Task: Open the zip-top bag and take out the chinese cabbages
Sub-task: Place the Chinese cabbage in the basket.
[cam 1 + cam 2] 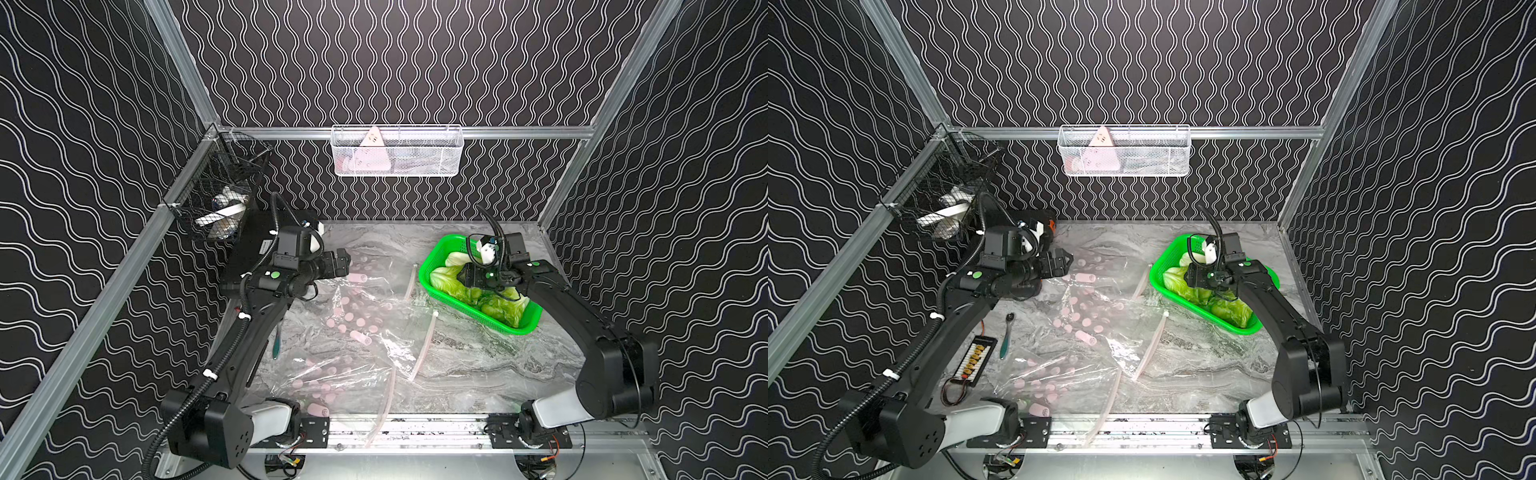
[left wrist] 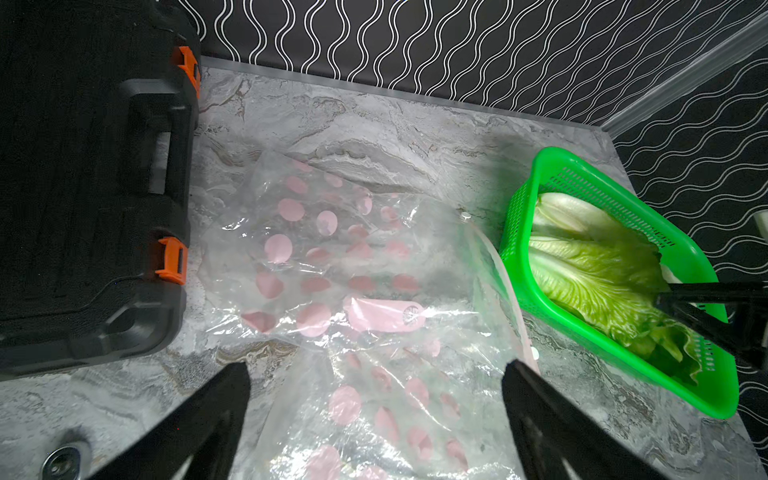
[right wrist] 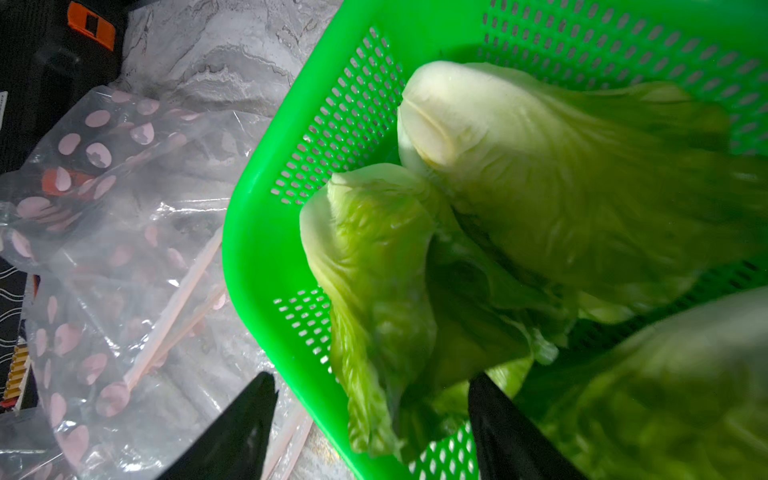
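Cabbages (image 3: 519, 187) lie in the basket (image 3: 245, 257), directly under my right end effector (image 3: 372, 388), whose jaws stand apart, gripping nothing. Their long axes run along the basket, with the whitish bases that I can see at its far end. My left end effector (image 2: 376, 370), jaws wide and empty, hangs over the bag (image 2: 332, 266), well apart from the basket. I count three heads, I think: my right arm (image 1: 582, 316) covers the basket's middle in both top views, and the third is blurred. The bag looks flat and empty, though glare leaves doubt.
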You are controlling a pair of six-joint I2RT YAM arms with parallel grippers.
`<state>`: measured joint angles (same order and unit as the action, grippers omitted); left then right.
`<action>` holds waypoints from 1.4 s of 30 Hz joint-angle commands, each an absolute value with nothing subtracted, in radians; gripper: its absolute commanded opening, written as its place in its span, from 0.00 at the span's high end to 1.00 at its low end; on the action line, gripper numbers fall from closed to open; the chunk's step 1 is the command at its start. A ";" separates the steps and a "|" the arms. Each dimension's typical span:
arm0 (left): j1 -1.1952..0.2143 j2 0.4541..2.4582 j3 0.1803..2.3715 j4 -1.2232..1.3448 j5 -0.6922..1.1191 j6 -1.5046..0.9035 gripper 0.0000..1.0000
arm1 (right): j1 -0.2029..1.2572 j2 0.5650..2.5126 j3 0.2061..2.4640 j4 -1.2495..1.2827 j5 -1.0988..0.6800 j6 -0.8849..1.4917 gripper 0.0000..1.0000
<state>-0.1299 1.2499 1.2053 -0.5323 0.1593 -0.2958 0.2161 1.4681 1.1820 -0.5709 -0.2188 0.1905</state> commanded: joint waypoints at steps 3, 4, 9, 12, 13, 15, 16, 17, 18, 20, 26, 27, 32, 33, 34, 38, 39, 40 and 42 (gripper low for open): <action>-0.130 1.240 1.200 -0.506 0.144 -0.301 0.01 | 0.216 1.385 1.199 -0.620 -0.158 0.195 0.28; -0.130 1.241 1.200 -0.505 0.146 -0.301 0.01 | 0.215 1.377 1.187 -0.570 -0.167 0.201 0.30; -0.130 1.238 1.197 -0.491 0.150 -0.326 0.01 | 0.216 1.444 1.202 -0.417 -0.352 0.264 0.45; -0.130 1.241 1.196 -0.492 0.156 -0.337 0.01 | 0.214 1.518 1.197 -0.323 -0.412 0.322 0.47; -0.130 1.241 1.198 -0.497 0.153 -0.340 0.01 | 0.215 1.541 1.188 -0.296 -0.420 0.340 0.49; -0.130 1.245 1.201 -0.515 0.145 -0.329 0.01 | 0.211 1.575 1.164 -0.255 -0.434 0.350 0.55; -0.130 1.246 1.203 -0.523 0.139 -0.323 0.01 | 0.211 1.586 1.145 -0.238 -0.424 0.352 0.59; -0.130 1.248 1.204 -0.533 0.130 -0.316 0.01 | 0.206 1.597 1.116 -0.222 -0.412 0.353 0.63; -0.130 1.250 1.205 -0.537 0.127 -0.310 0.01 | 0.196 1.603 1.084 -0.200 -0.404 0.357 0.65; -0.130 1.250 1.201 -0.540 0.118 -0.305 0.01 | 0.178 1.601 1.016 -0.141 -0.380 0.377 0.70; -0.130 1.269 1.202 -0.557 0.153 -0.313 0.01 | 0.163 1.612 0.835 0.013 -0.245 0.370 0.74; -0.130 1.270 1.200 -0.555 0.156 -0.313 0.01 | 0.162 1.622 0.827 0.018 -0.256 0.365 0.74; -0.130 1.261 1.191 -0.515 0.189 -0.324 0.01 | 0.162 1.595 0.871 -0.024 -0.347 0.342 0.69; -0.130 1.250 1.184 -0.498 0.193 -0.325 0.01 | 0.162 1.576 0.892 -0.055 -0.358 0.332 0.66; -0.130 1.237 1.175 -0.480 0.194 -0.324 0.01 | 0.163 1.557 0.913 -0.085 -0.363 0.321 0.64; -0.130 1.129 1.071 -0.318 0.169 -0.301 0.01 | 0.163 1.470 1.024 -0.258 -0.380 0.268 0.51; -0.130 1.093 1.031 -0.258 0.161 -0.296 0.01 | 0.163 1.447 1.050 -0.299 -0.380 0.255 0.48; -0.130 1.062 0.995 -0.205 0.154 -0.289 0.01 | 0.163 1.424 1.069 -0.331 -0.376 0.245 0.47; -0.130 0.988 0.915 -0.084 0.142 -0.287 0.01 | 0.163 1.369 1.099 -0.376 -0.335 0.235 0.42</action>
